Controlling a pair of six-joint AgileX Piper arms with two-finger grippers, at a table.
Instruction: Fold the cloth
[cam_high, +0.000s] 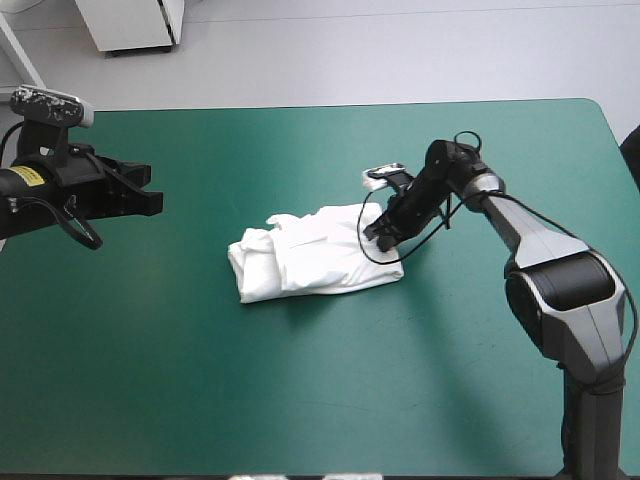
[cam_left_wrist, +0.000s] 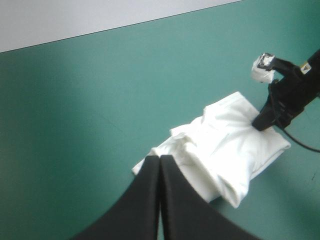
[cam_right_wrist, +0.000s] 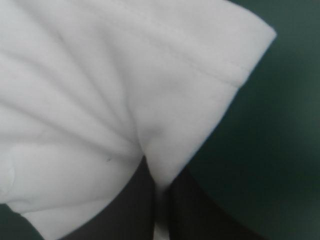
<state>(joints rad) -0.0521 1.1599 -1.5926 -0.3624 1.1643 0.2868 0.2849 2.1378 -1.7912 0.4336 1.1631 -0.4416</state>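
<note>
Black fin-shaped fingers (cam_right_wrist: 131, 204) on creased white T-shirt (cam_right_wrist: 125, 90)

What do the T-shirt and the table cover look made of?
T-shirt: thin white fabric, probably cotton knit, matte; soft creases and a stitched hem show. Teal-green cover: smooth sheet with slight sheen, perhaps vinyl or rubber; no weave visible, so uncertain.

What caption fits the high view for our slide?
Right gripper pinches the folded T-shirt; left gripper hovers shut, apart.
</note>
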